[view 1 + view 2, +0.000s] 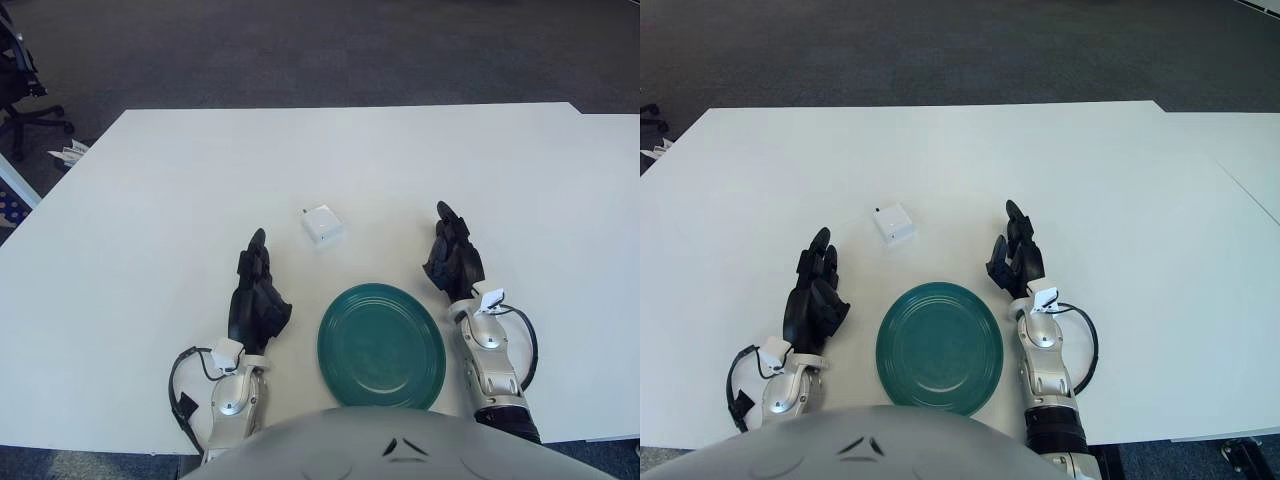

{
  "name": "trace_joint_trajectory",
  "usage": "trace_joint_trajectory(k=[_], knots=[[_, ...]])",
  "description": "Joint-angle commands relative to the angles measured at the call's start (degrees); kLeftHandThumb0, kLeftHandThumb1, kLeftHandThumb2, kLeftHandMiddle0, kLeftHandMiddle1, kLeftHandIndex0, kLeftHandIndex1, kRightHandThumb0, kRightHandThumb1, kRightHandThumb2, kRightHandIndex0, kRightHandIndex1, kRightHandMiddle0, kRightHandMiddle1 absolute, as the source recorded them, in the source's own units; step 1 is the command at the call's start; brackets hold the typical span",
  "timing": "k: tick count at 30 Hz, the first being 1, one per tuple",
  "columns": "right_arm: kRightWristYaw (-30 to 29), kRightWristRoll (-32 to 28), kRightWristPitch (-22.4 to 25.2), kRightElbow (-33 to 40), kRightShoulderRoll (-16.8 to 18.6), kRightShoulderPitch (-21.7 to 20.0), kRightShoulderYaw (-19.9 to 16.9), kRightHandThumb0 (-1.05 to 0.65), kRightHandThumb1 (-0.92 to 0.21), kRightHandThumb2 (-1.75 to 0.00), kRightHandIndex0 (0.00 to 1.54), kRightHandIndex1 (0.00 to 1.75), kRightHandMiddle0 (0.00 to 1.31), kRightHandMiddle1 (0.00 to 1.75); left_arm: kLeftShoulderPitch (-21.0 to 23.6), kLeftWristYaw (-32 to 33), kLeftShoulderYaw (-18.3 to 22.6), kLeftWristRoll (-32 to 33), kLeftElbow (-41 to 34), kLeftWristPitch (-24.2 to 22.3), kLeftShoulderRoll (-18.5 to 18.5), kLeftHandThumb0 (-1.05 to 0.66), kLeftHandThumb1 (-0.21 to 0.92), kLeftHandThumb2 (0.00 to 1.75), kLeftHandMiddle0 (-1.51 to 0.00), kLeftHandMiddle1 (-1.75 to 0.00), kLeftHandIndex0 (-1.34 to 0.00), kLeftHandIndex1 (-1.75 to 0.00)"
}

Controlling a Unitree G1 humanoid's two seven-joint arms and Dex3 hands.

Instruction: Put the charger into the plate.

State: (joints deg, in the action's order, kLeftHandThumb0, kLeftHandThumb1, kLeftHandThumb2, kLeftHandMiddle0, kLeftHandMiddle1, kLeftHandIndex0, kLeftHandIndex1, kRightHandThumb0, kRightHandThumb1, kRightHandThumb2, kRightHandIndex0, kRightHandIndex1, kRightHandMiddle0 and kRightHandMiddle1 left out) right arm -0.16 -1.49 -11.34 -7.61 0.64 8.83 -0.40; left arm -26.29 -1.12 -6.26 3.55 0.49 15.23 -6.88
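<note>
Charger (322,225) lies mid-worktop (150,200), just beyond the teal plate (381,346) at the near edge, between left robot hand (258,295) and right robot hand (454,256), both resting flat, fingers extended, empty.

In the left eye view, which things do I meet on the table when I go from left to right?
left hand → charger → plate → right hand

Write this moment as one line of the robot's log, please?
stage: not started | charger: on table, beyond plate | plate: empty | left hand: open, left of plate | right hand: open, right of plate
</note>
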Motion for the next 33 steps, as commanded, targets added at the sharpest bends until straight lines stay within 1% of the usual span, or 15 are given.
trace_joint_trajectory(k=[1, 4, 6, 7, 10, 12, 13, 14, 16, 18, 20, 23, 26, 29, 33], knots=[[-0.01, 0.01, 5.02, -5.60, 0.03, 5.08, -0.26, -0.71, -0.92, -0.98, 0.14, 0.01, 0.00, 0.31, -0.85, 1.48, 0.31, -1.72, 2.52, -2.39, 0.50, -0.98, 0.92, 1.07, -0.06, 0.00, 0.00, -0.24], [-0.13, 0.21, 4.96, -5.67, -0.04, 5.18, -0.28, -0.70, -0.92, -0.98, 0.14, 0.00, 0.00, 0.31, -0.41, 3.31, 0.46, -4.07, 2.51, -2.22, 0.58, -0.98, 0.92, 1.05, -0.06, 0.00, 0.00, -0.27], [-0.23, 0.35, 4.86, -5.76, -0.09, 5.21, -0.30, -0.70, -0.92, -0.99, 0.14, 0.00, 0.00, 0.31, -0.16, 5.45, 0.53, -6.92, 2.14, -2.74, 0.81, -0.99, 0.92, 1.05, -0.08, -0.01, 0.00, -0.31], [-0.24, 0.38, 4.72, -5.85, -0.13, 5.25, -0.35, -0.70, -0.92, -0.99, 0.14, 0.00, 0.00, 0.31, -0.06, 7.27, 0.39, -9.62, 2.20, -2.51, 1.14, -0.99, 0.92, 1.05, -0.09, -0.01, 0.00, -0.33], [-0.15, 0.35, 4.30, -5.97, -0.21, 5.46, -0.44, -0.70, -0.92, -0.99, 0.14, 0.00, 0.00, 0.31, 0.11, 10.55, 0.13, -14.49, 2.25, -2.18, 1.75, -0.99, 0.92, 1.04, -0.12, -0.02, 0.00, -0.37], [0.00, 0.27, 4.02, -5.99, -0.28, 5.61, -0.49, -0.70, -0.92, -0.99, 0.14, 0.00, 0.00, 0.30, 0.92, 12.91, 0.04, -19.19, -0.64, -5.57, 2.31, -1.00, 0.92, 1.02, -0.14, -0.02, 0.00, -0.39], [0.13, 0.17, 3.84, -6.07, -0.32, 5.65, -0.53, -0.70, -0.92, -0.99, 0.14, 0.00, 0.00, 0.30, 1.91, 13.91, -0.49, -23.12, -3.43, -9.72, 2.30, -1.01, 0.92, 1.01, -0.15, -0.03, 0.00, -0.40], [0.21, 0.10, 3.69, -6.14, -0.35, 5.67, -0.56, -0.70, -0.92, -0.99, 0.14, 0.00, 0.00, 0.30, 2.59, 14.54, -0.91, -25.89, -5.39, -12.72, 2.22, -1.02, 0.92, 0.99, -0.15, -0.03, 0.00, -0.41], [0.30, 0.02, 3.47, -6.28, -0.38, 5.69, -0.61, -0.70, -0.92, -0.99, 0.14, 0.00, 0.00, 0.30, 3.64, 15.14, -1.44, -29.18, -7.06, -16.40, 2.26, -1.04, 0.92, 0.94, -0.16, -0.02, 0.00, -0.42], [0.47, -0.07, 3.18, -6.47, -0.47, 5.76, -0.69, -0.69, -0.92, -0.99, 0.14, 0.00, 0.00, 0.30, 5.97, 17.06, -2.03, -33.80, -6.35, -18.26, 3.30, -1.04, 0.92, 0.88, -0.14, -0.02, 0.00, -0.42], [0.70, -0.13, 2.89, -6.68, -0.60, 5.82, -0.77, -0.69, -0.92, -0.99, 0.14, 0.00, 0.00, 0.30, 8.80, 20.62, -3.41, -40.45, -5.64, -19.37, 4.77, -1.05, 0.92, 0.82, -0.11, -0.01, 0.00, -0.41], [0.97, -0.04, 2.78, -6.82, -0.88, 6.01, -0.75, -0.69, -0.92, -0.99, 0.14, 0.00, 0.00, 0.30, 11.10, 24.53, -5.71, -50.17, -6.27, -21.04, 7.69, -1.05, 0.92, 0.75, -0.07, -0.01, 0.00, -0.39], [1.05, 0.08, 2.73, -7.10, -1.01, 6.01, -0.75, -0.69, -0.92, -0.99, 0.14, 0.00, 0.00, 0.29, 13.25, 24.43, -6.94, -55.67, -7.73, -23.67, 9.39, -1.05, 0.92, 0.70, -0.03, 0.00, 0.00, -0.33], [1.27, 0.05, 2.47, -7.16, -1.10, 6.28, -0.69, -0.69, -0.92, -0.99, 0.14, 0.00, 0.00, 0.29, 16.32, 21.49, -8.10, -59.74, -10.19, -26.23, 10.55, -1.05, 0.92, 0.68, -0.02, 0.00, 0.00, -0.34], [1.69, -0.19, 2.40, -7.10, -1.06, 6.61, -0.55, -0.69, -0.92, -0.99, 0.14, 0.00, 0.00, 0.28, 20.80, 17.64, -10.28, -63.52, -9.67, -29.63, 11.08, -1.05, 0.92, 0.67, -0.04, -0.01, 0.00, -0.48]])
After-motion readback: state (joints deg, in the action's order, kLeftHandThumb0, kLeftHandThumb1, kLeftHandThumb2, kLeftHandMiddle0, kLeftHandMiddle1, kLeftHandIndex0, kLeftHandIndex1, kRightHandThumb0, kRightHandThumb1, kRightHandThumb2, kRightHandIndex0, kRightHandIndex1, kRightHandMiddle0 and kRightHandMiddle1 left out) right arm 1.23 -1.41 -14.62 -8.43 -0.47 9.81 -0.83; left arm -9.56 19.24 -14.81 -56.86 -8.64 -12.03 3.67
